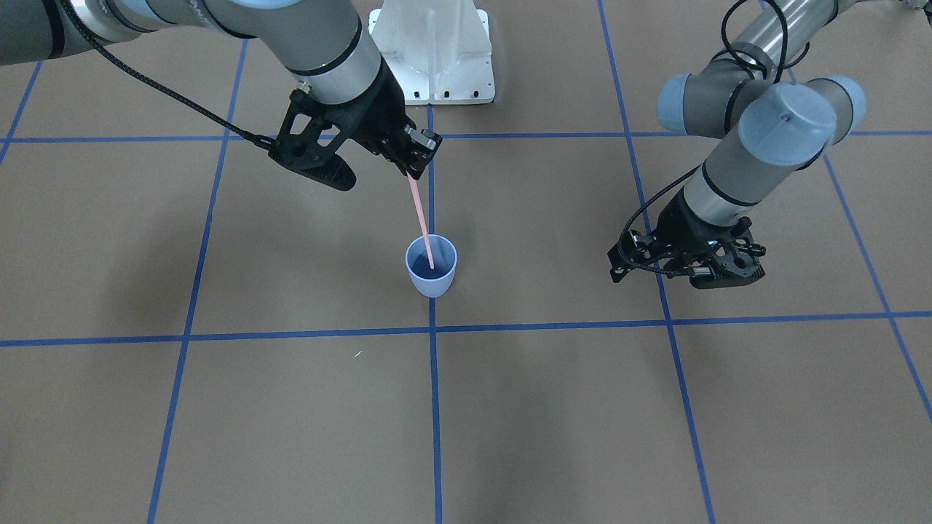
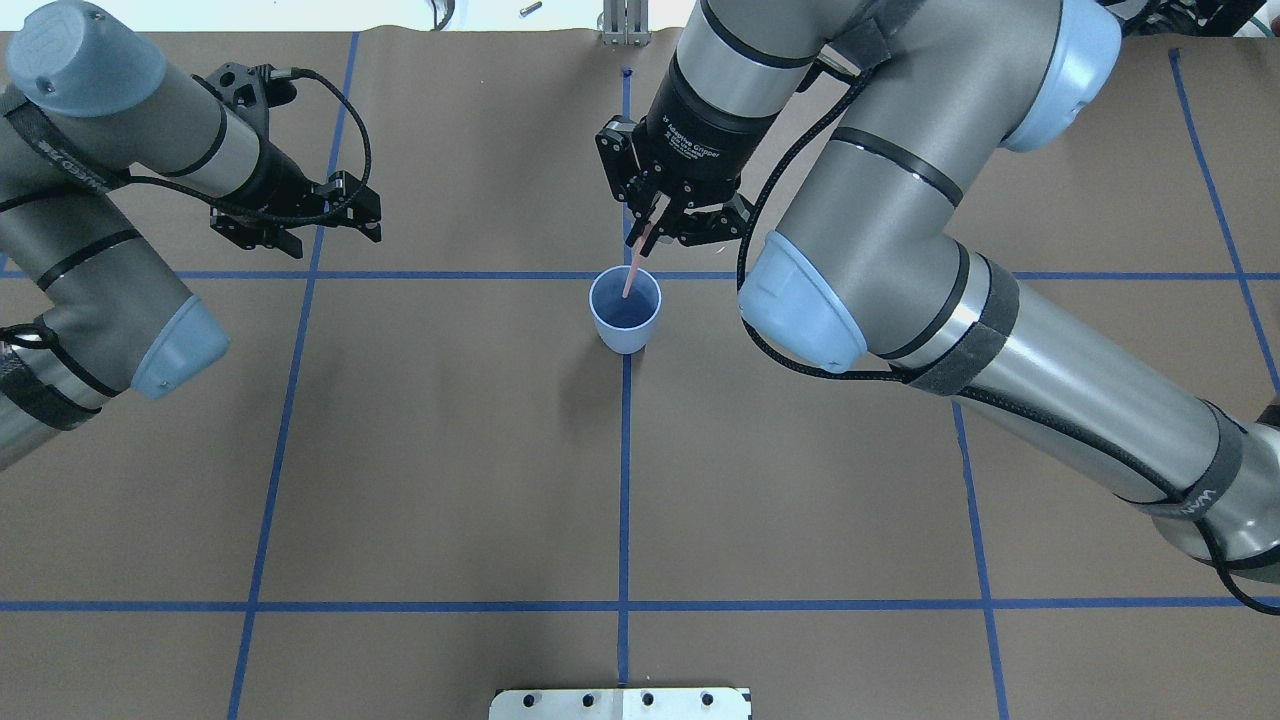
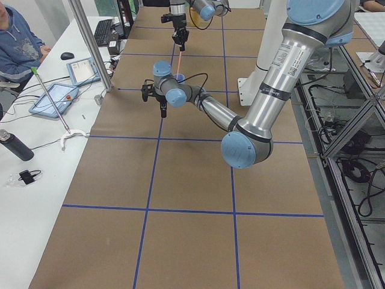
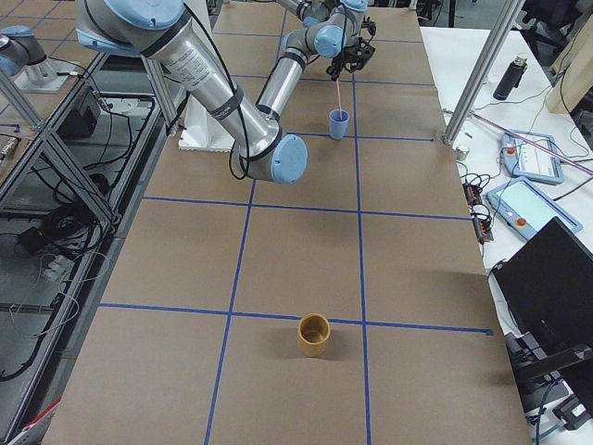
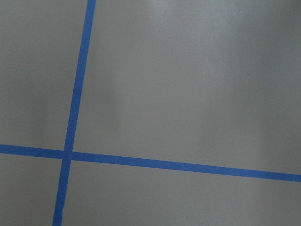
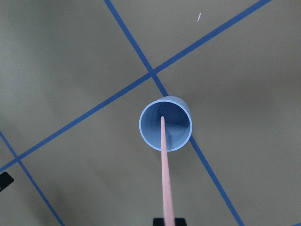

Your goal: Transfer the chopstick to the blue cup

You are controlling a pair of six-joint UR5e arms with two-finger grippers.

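Observation:
The blue cup (image 1: 431, 266) stands upright on the middle tape line; it also shows in the overhead view (image 2: 625, 310) and the right wrist view (image 6: 165, 123). My right gripper (image 1: 415, 171) (image 2: 645, 230) is above the cup, shut on the top end of the pale-pink chopstick (image 1: 421, 218) (image 2: 632, 268) (image 6: 165, 174). The stick hangs slightly tilted and its lower tip is inside the cup. My left gripper (image 1: 692, 266) (image 2: 300, 215) hovers low over the table far to the side, open and empty.
A tan cup (image 4: 313, 334) stands far off toward the table's right end. The white robot base (image 1: 433, 51) sits behind the blue cup. A side table (image 3: 36, 144) with tablets, a bottle and a seated person runs along the far edge.

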